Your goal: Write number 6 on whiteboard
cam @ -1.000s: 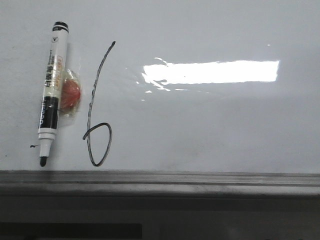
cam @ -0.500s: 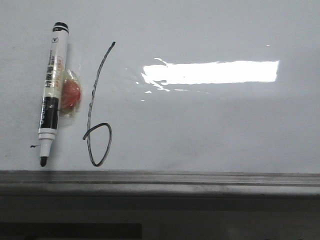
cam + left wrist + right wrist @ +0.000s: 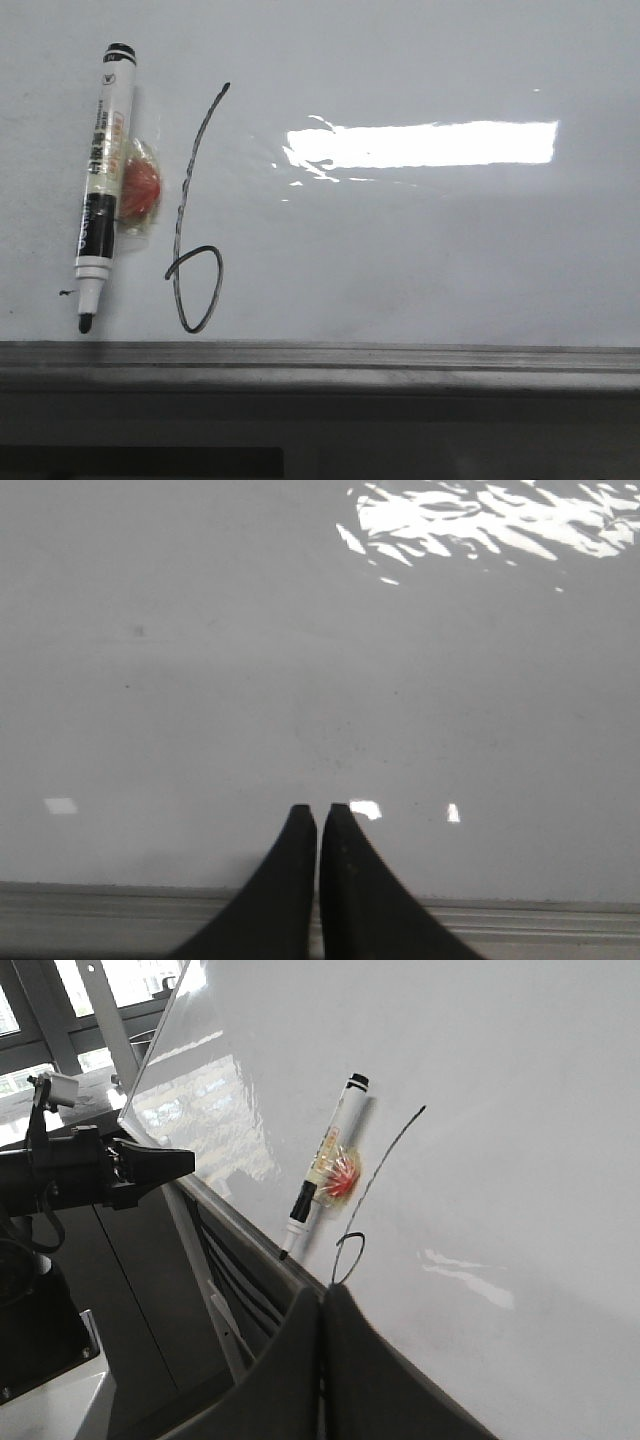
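Note:
The whiteboard (image 3: 420,240) fills the front view, with a bright glare and a grey ledge (image 3: 320,358) along its bottom edge. The number 6 (image 3: 195,220) is drawn on it in thin black line, a long slanted stem ending in a narrow loop. It also shows in the right wrist view (image 3: 375,1185). A black-and-white marker (image 3: 103,180) sticks to the board left of the 6, tip down, on a red magnet (image 3: 140,188). My right gripper (image 3: 322,1295) is shut and empty, off the board below the loop. My left gripper (image 3: 318,810) is shut and empty before bare board.
A tiny black smudge (image 3: 66,293) lies left of the marker tip. In the right wrist view my left arm (image 3: 95,1170) reaches toward the board's far edge, with a stand frame (image 3: 205,1270) below the ledge and windows behind.

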Available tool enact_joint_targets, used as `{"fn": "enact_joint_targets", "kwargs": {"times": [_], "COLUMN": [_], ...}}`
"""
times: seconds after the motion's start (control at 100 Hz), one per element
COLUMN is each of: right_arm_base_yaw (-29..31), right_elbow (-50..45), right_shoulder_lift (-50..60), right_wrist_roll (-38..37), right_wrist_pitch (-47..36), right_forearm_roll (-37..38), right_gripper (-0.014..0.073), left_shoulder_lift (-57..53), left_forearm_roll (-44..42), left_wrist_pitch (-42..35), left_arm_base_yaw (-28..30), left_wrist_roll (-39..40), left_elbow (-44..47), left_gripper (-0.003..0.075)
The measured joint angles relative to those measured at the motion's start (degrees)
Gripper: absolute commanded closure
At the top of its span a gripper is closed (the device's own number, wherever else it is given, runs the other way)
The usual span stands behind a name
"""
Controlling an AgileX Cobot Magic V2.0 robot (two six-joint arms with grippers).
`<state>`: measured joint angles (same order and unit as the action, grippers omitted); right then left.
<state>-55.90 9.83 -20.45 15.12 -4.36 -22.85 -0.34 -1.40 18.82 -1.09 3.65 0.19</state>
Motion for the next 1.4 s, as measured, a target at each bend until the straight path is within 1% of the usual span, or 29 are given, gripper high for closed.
{"fn": "enact_joint_targets", "kwargs": {"times": [0.42, 0.51, 0.58, 0.65, 0.77, 0.84, 0.91, 0.99, 1.08, 1.15, 1.24, 1.32, 1.4], "right_arm_base_yaw": [0.00, 1.44, 5.46, 12.35, 26.56, 32.74, 37.44, 41.14, 44.45, 46.88, 50.35, 53.80, 57.34], "right_elbow": [0.00, 0.00, 0.00, 0.00, 0.00, 0.00, 0.00, 0.00, -0.82, -2.50, -6.21, -10.00, -10.73], "right_shoulder_lift": [0.04, 0.28, 0.27, 0.27, 0.27, 0.27, -0.02, -0.25, 1.43, 4.03, 8.49, 12.31, 15.59], "right_wrist_roll": [0.00, 0.12, 0.23, 0.23, 0.23, 0.23, 0.23, 0.23, -1.94, -7.00, -15.49, -20.37, -22.15], "right_wrist_pitch": [0.00, 0.00, 0.00, 0.00, 0.00, 0.00, 0.00, 0.00, 0.54, 0.82, 0.97, 1.65, 4.36], "right_forearm_roll": [0.00, 0.00, 0.00, 0.00, 0.00, 0.00, 0.00, 3.09, 10.65, 17.20, 24.91, 27.72, 28.80], "right_gripper": [0.0647, 0.0647, 0.0647, 0.0647, 0.0647, 0.0647, 0.0647, 0.0647, 0.0647, 0.0647, 0.0647, 0.0647, 0.0647], "left_shoulder_lift": [0.00, 0.00, 0.00, 0.00, 0.00, 0.00, 0.00, 0.00, 0.00, 0.00, 0.00, 0.00, 0.00], "left_forearm_roll": [0.00, 0.00, 0.00, 0.00, 0.00, 0.00, 0.00, 0.00, 0.00, 0.00, 0.00, 0.00, 0.00], "left_wrist_pitch": [0.08, 0.08, 0.08, 0.08, 0.08, 0.08, 0.08, 0.08, 0.08, 0.08, 0.08, 0.08, 0.08], "left_arm_base_yaw": [0.00, 0.00, 0.00, 0.00, 0.00, 0.00, 0.00, 0.00, 0.00, 0.00, 0.00, 0.00, 0.00], "left_wrist_roll": [0.00, 0.00, 0.00, 0.00, 0.00, 0.00, 0.00, 0.00, 0.00, 0.00, 0.00, 0.00, 0.00], "left_elbow": [0.00, 0.00, 0.00, 0.00, 0.00, 0.00, 0.00, 0.00, 0.00, 0.00, 0.00, 0.00, 0.00], "left_gripper": [0.0739, 0.0739, 0.0739, 0.0739, 0.0739, 0.0739, 0.0739, 0.0739, 0.0739, 0.0739, 0.0739, 0.0739, 0.0739]}}
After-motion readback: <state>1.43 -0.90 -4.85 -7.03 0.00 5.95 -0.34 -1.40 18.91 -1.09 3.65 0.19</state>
